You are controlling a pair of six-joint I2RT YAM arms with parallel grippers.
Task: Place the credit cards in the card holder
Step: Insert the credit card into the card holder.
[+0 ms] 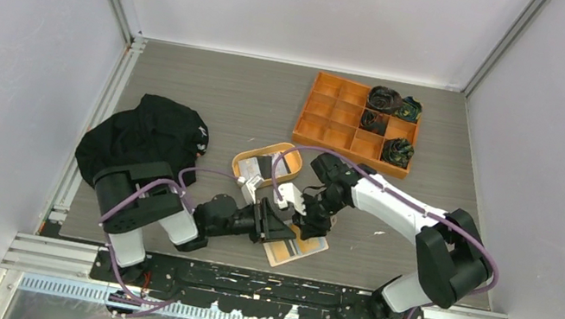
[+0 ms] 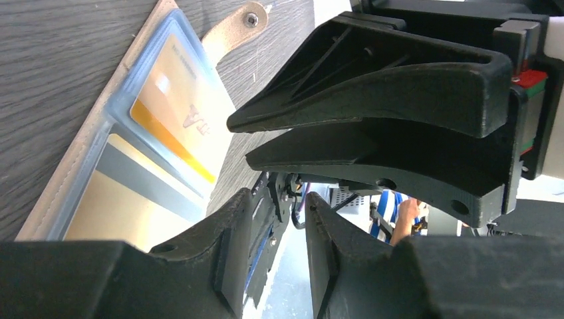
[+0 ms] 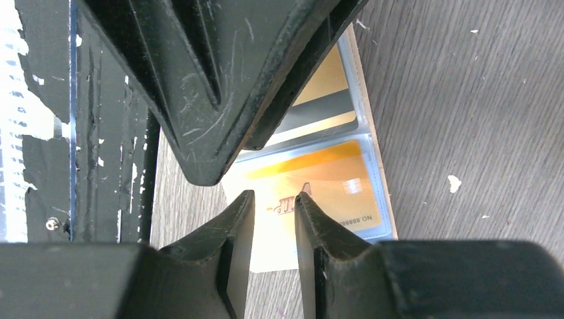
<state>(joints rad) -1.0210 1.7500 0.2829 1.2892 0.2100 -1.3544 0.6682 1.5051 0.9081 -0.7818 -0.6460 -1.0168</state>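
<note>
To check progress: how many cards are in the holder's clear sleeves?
2. An orange-banded gold card in one sleeve, a grey-striped card in the next. Part of the holder is covered; more may be hidden.

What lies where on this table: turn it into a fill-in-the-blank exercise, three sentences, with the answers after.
1. The card holder is not folded shut; it lies ___.
2. The compartment box at the far right is coloured ___.
3. The black cloth lies on the side of the ___ arm.

Missing words: open; orange; left.
</note>
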